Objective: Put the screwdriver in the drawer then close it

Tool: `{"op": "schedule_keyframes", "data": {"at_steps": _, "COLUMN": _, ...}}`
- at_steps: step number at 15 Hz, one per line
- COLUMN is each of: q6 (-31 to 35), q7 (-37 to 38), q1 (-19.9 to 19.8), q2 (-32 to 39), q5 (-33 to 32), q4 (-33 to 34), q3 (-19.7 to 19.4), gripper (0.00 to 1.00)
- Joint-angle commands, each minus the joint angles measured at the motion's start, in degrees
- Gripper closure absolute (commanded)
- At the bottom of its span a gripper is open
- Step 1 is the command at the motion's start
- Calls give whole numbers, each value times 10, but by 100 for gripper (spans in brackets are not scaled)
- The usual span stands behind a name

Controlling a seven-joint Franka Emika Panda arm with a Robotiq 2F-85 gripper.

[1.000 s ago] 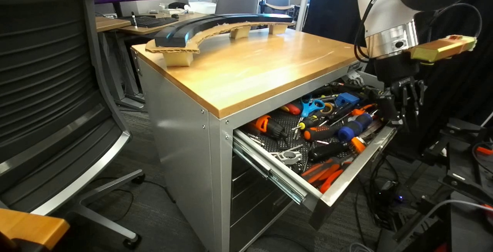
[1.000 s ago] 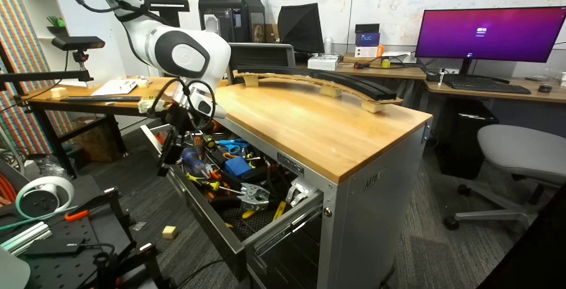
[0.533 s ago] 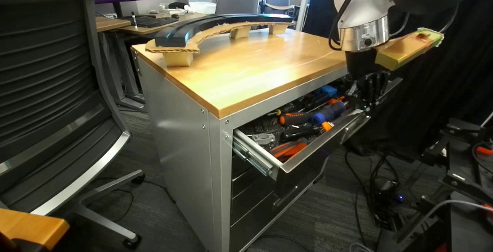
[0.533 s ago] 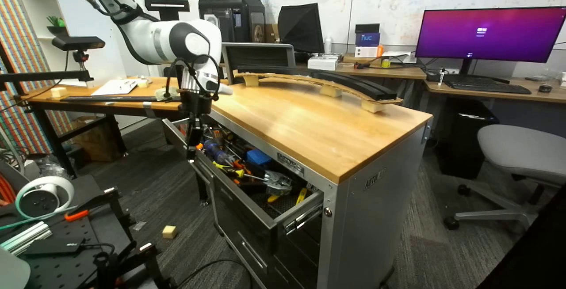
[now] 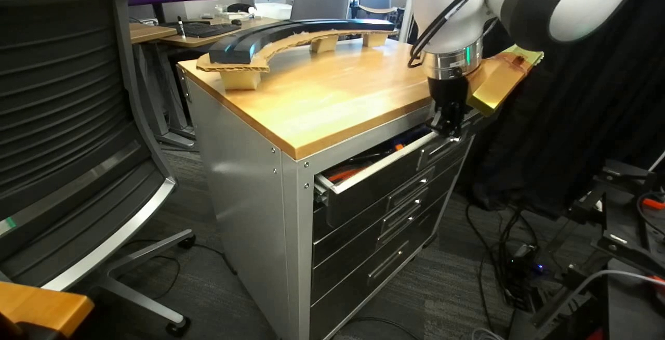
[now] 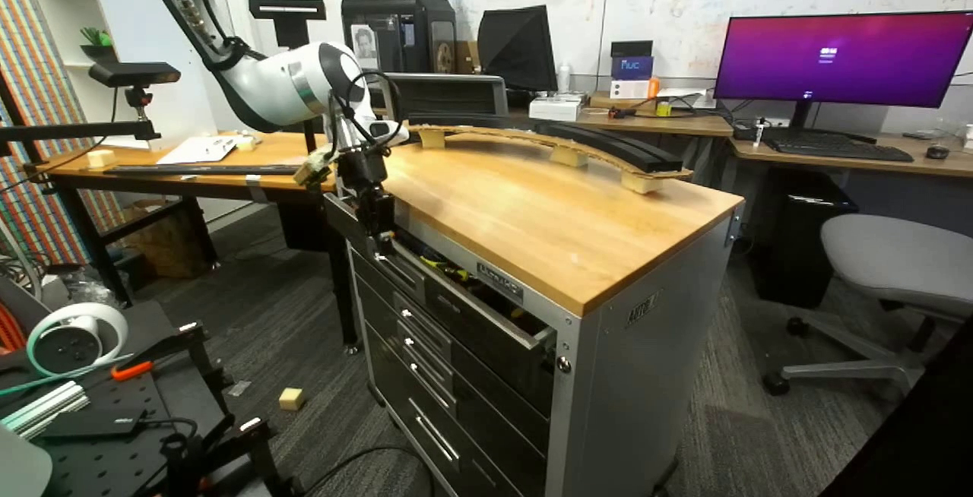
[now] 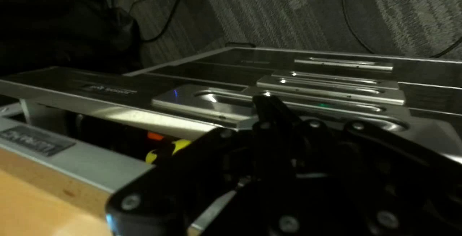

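- The drawer (image 5: 371, 186) is seen partly open, with only a narrow slot between its front and the cabinet (image 5: 249, 173).
- This slot is bordered from behind by the front edge of the table (image 5: 332, 106), the wooden top of the cabinet.
- Room for moving is found out in front of the drawer, above the carpet (image 5: 457, 277).
- The fingers (image 7: 269, 109) are brought together and placed beyond the table's edge, at the drawer's front by its handle (image 7: 180, 100); whether contact is made cannot be told.
- The screwdriver cannot be made out; the drawer's inside is mostly hidden, so its place relative to the fingers cannot be told.
- In the wrist view, one orange tool part (image 7: 155, 135) and two yellow tool parts (image 7: 180, 145) are shown through the slot, near the fingers.
- Four lower handles (image 7: 343, 64) are counted beneath the one on the drawer.
- One curved black piece (image 5: 231, 51) is carried on the table, above three pale blocks (image 5: 240, 81).
- In an exterior view, one wooden block (image 6: 291, 399) is seen on the carpet.
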Motion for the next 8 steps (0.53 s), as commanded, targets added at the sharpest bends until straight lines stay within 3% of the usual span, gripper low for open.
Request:
{"op": "schedule_keyframes", "data": {"at_steps": 1, "q6": 7, "q7": 65, "q1": 27, "q2": 32, "q5": -116, "q4": 44, "q3": -25, "gripper": 94}}
{"op": "schedule_keyframes", "data": {"at_steps": 6, "q6": 21, "q7": 120, "q1": 12, "q2": 17, "q5": -182, "q4": 30, "q3": -2, "gripper": 92}}
{"op": "schedule_keyframes", "data": {"at_steps": 7, "q6": 23, "q7": 106, "q1": 1, "q2": 0, "q5": -166, "q4": 18, "q3": 5, "gripper": 69}}
{"op": "schedule_keyframes", "data": {"at_steps": 8, "q6": 21, "q7": 98, "q1": -5, "q2": -14, "q5": -153, "q4": 11, "q3": 9, "gripper": 67}}
